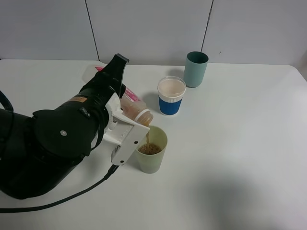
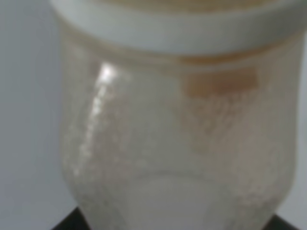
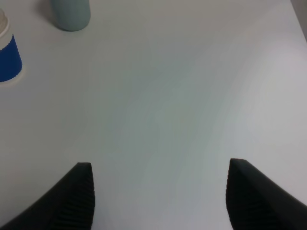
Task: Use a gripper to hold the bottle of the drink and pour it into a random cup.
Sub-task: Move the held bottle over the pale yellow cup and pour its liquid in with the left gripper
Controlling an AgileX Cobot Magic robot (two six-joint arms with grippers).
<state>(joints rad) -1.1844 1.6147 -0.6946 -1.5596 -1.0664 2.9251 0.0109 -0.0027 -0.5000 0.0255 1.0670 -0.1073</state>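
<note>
My left gripper (image 1: 125, 125) is shut on the clear bottle (image 1: 134, 108), which is tipped over with its neck above the pale yellow-green cup (image 1: 152, 149). A thin stream of brown drink (image 1: 149, 149) runs from the neck into the cup, which holds brown liquid. In the left wrist view the bottle (image 2: 177, 139) fills the frame, blurred, with foamy residue inside. My right gripper (image 3: 158, 191) is open and empty above bare table; it does not show in the exterior high view.
A blue-and-white paper cup (image 1: 171, 95) stands just behind the pale cup, and a taller teal cup (image 1: 195, 69) behind that. Both also show in the right wrist view, the paper cup (image 3: 8, 57) and the teal cup (image 3: 71, 13). A black cable (image 1: 72, 197) trails from the left arm.
</note>
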